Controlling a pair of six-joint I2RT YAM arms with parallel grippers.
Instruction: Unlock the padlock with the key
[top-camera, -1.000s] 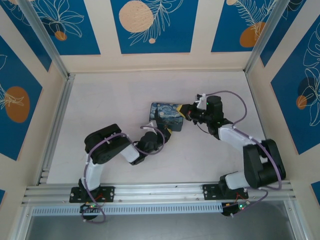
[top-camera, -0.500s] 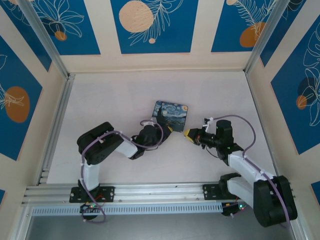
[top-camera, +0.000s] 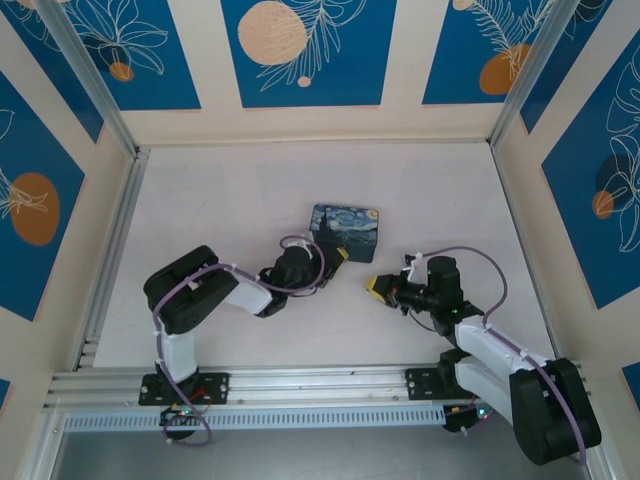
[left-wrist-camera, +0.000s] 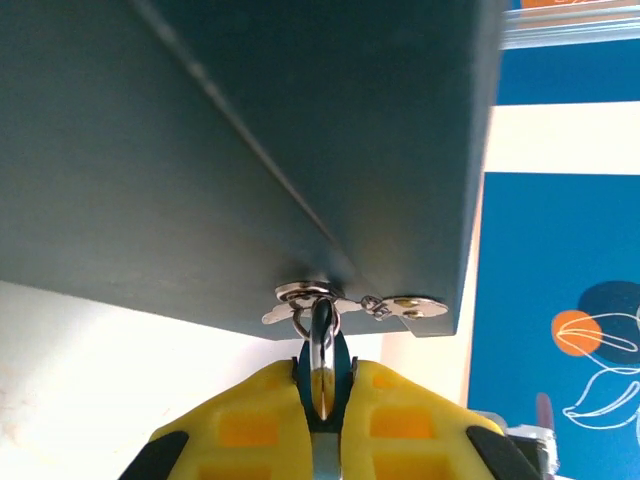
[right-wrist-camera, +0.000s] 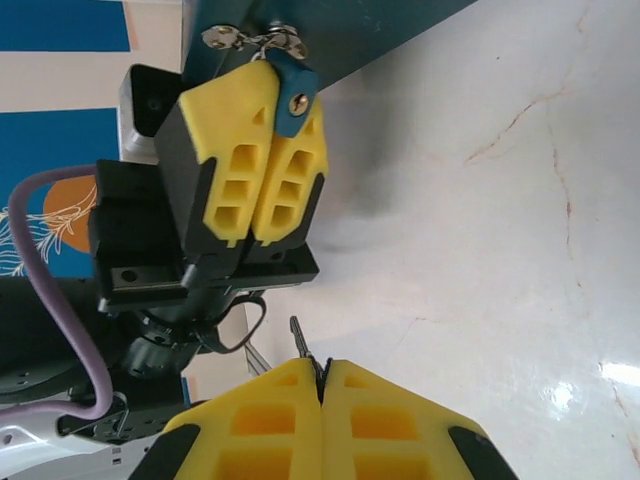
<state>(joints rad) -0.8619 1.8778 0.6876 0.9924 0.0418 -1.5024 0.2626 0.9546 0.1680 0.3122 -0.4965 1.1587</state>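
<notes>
While the left gripper (left-wrist-camera: 322, 392) is clamping the tiny blue-grey metal padlock (right-wrist-camera: 295, 92) at the clasp of the dark-blue painted rectangular tin (top-camera: 345, 230), the right gripper (right-wrist-camera: 322, 385) is pinching what's probably the thin tan metal key (right-wrist-camera: 298, 343), well short of the padlock.

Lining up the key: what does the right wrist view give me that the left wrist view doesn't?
Right wrist's extra: the key pinched in the shut right tool, plus the flat blue face of the padlock with a round silver spot. Left wrist's extra: a close look at the shackle hooked through the latch ring of the tin. Both share: the padlock clamped between the yellow fingers of the left tool, at the tin's edge.
</notes>
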